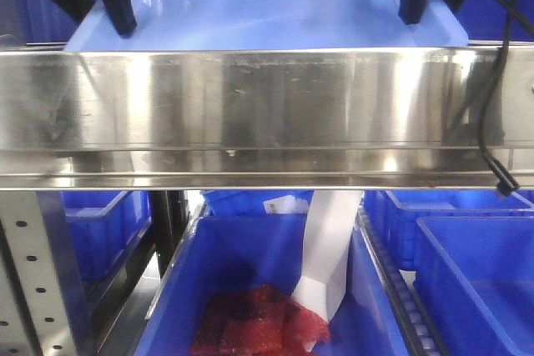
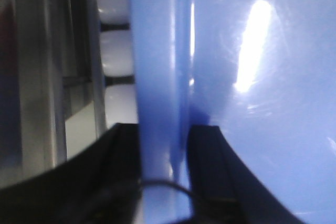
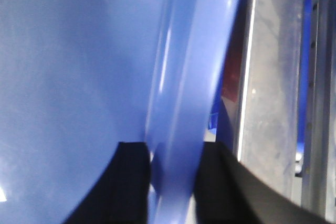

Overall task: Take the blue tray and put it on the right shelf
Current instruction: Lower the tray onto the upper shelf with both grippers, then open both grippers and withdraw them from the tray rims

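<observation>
Right now we hold the blue tray [image 1: 267, 14] by its two short sides, just above and behind the broad brushed front rail of the right shelf [image 1: 267, 110]. In the front-facing view the tray spans nearly the whole length of that rail, its near rim sitting level along the rail's top edge; we cannot tell whether it touches the shelf or hangs just clear of it.

Our left gripper [image 2: 164, 156] is clamped on the tray's left rim: in its wrist view one black finger [image 2: 118, 150] lies on the outside of the flared rim and the other on the inside, with the light-blue wall pinched between them. A row of white rollers [image 2: 115, 56] and a steel upright [image 2: 37, 77] show beside that rim. Our right gripper [image 3: 173, 177] is likewise closed on the opposite rim, black fingers [image 3: 131, 171] on either side of the sloped wall, with the shelf's grey metal edge just beside it toward the right.

A black cable [image 1: 492, 81] hangs down across the rail near its right end.

Below the rail, a deep blue bin [image 1: 250, 289] holds a red mesh bag [image 1: 259, 323] and a white bag [image 1: 329, 248] standing against its back wall. More blue bins [image 1: 467, 273] sit to the right, and a perforated grey upright [image 1: 37, 281] stands at the lower left.
</observation>
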`<state>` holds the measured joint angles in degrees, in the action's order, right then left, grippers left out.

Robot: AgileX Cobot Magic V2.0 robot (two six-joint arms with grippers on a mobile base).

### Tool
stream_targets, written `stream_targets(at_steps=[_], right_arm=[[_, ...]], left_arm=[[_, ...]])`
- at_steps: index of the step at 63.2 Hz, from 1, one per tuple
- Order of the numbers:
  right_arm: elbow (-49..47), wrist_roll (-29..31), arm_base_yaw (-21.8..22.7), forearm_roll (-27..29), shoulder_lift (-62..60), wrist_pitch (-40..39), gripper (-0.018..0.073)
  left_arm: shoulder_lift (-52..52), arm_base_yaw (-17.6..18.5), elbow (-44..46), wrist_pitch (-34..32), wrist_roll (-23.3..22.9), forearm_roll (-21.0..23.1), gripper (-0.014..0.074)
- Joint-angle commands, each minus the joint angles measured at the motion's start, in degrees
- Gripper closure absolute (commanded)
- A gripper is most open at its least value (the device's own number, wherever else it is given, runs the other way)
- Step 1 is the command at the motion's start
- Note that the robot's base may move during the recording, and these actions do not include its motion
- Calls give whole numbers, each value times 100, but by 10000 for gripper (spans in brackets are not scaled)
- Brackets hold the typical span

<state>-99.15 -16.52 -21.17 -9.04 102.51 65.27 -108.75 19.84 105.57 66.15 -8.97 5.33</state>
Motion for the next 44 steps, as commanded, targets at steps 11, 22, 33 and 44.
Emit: stream_targets(at_steps=[11, 22, 33, 44], right_arm=[[-220, 75, 64, -160, -340, -311, -64], [-220, 69, 64, -174, -571, -465, -64], [-211, 69, 64, -140, -1038, -436, 48], [-66, 75, 64, -140, -1694, -576, 350]], left_arm=[[334, 20, 196, -385, 74, 29, 9], [421, 20, 279, -294, 74, 7, 17], [965, 20, 279, -338, 205, 7, 19], [1838, 20, -8, -502, 508, -34, 113]])
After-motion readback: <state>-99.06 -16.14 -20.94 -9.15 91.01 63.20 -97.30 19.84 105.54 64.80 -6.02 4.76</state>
